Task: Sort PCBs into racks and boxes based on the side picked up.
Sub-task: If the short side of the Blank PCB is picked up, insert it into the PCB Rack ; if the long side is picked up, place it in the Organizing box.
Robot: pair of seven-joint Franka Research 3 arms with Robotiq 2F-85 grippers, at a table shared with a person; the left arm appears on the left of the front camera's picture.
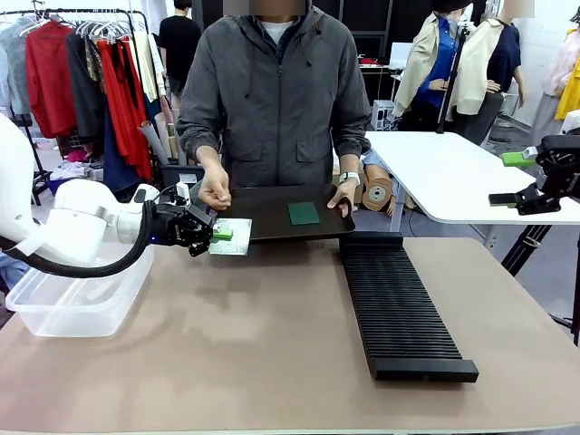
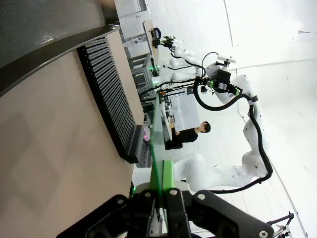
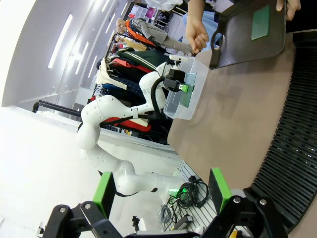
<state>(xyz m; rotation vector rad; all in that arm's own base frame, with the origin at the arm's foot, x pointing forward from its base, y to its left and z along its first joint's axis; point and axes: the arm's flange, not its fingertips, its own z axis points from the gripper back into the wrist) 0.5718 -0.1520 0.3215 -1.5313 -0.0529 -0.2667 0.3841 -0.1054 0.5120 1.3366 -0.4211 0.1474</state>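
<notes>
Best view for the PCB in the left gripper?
Front view: the PCB sits in the left gripper, its glare-speckled face and outline clear. Left wrist view has the PCB edge-on, just a thin line. Right wrist view has it small, far off, looking greenish.

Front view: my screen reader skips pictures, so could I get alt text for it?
The left gripper, shut on a green PCB, is beside a black tray that a person holds; one green PCB lies on it. A clear box sits left, a slotted rack right; the right gripper hangs open, raised.
</notes>
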